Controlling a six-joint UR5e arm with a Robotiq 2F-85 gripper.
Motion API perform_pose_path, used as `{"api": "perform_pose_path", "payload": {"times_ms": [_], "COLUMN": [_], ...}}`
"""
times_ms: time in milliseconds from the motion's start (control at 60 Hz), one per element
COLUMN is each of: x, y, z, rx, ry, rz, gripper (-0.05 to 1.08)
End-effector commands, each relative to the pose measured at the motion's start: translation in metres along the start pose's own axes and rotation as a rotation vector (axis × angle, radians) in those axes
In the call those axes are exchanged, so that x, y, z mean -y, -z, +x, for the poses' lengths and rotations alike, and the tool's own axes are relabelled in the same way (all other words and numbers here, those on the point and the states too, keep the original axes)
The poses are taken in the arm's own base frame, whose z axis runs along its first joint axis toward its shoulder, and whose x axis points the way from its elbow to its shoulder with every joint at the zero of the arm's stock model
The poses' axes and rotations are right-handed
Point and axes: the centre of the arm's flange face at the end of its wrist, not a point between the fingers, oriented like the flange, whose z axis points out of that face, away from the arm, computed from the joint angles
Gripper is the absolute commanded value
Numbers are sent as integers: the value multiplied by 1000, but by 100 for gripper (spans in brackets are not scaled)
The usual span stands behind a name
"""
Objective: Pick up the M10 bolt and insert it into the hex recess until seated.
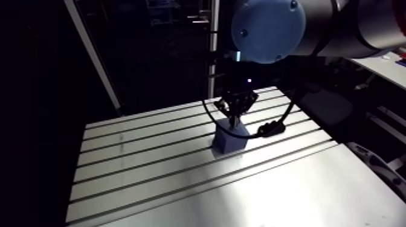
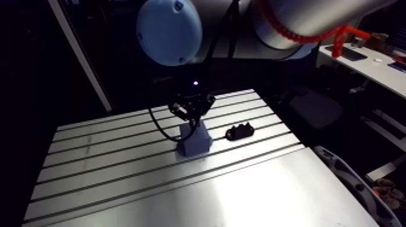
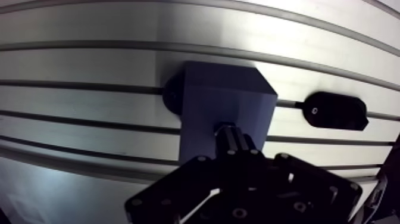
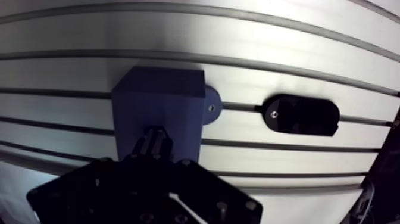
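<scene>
A blue block (image 3: pixel 223 101) stands on the slotted aluminium table (image 3: pixel 89 62), also seen in the arm view as the blue block (image 1: pixel 227 142). My gripper (image 3: pixel 232 138) hangs right over the block's top face, its fingers drawn close around a dark ridged shank that looks like the M10 bolt (image 4: pixel 153 142). The bolt's lower end meets the block's top; the hex recess is hidden under it. In the arm view the gripper (image 1: pixel 234 118) touches down on the block from above.
A black oval holder (image 3: pixel 332 110) lies on the table beside the block, about a block's width away, also visible as the black holder (image 2: pixel 240 131). A dark round foot (image 4: pixel 211 107) sticks out at the block's base. Parallel slots run across the table.
</scene>
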Motion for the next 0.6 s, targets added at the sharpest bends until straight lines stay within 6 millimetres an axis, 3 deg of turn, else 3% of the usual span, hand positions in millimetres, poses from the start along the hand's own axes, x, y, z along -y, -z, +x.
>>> {"api": "perform_pose_path", "payload": {"times_ms": [17,600], "x": [0,1], "y": [-3,-6], "z": [1,-1], "rx": [4,10], "ry": [0,1], "rz": [2,6], "gripper": [108,108]}}
